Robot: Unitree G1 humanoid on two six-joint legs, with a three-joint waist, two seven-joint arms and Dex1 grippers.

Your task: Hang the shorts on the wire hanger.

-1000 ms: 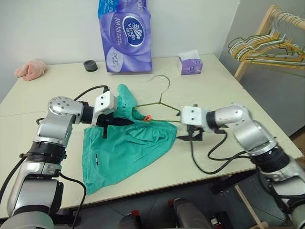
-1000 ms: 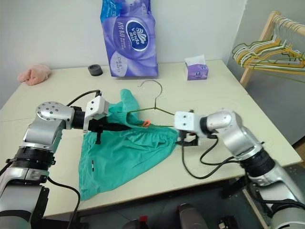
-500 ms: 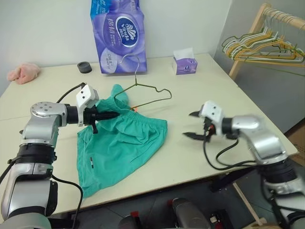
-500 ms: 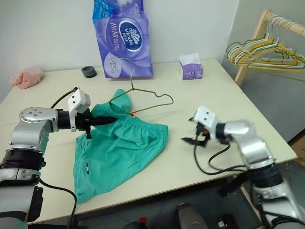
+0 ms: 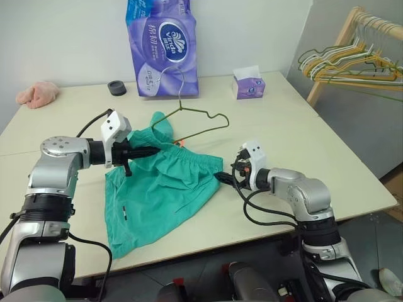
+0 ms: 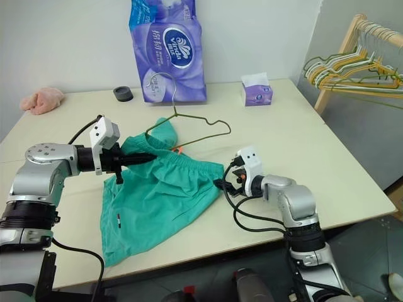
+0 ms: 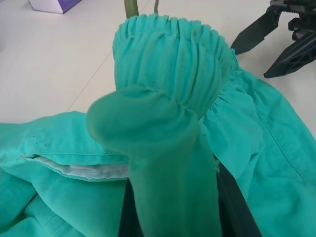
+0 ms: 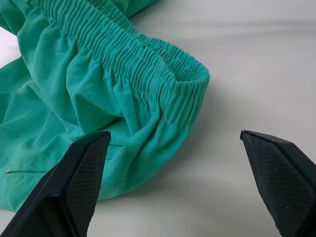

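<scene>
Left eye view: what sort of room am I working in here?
Probably a home laundry corner or a mock-up of one: a wooden clothes rack with bunched wire hangers, and a purple toilet-paper pack on a cream table.

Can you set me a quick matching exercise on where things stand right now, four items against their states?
Items:
1. left gripper
2. right gripper
3. wire hanger
4. tissue box

States:
A. tilted up, hook raised before the purple pack
B. shut on the shorts' waistband
C. standing alone at the table's far edge
D. open, at the waistband's free corner

Pairs: 1-B, 2-D, 3-A, 4-C
</scene>
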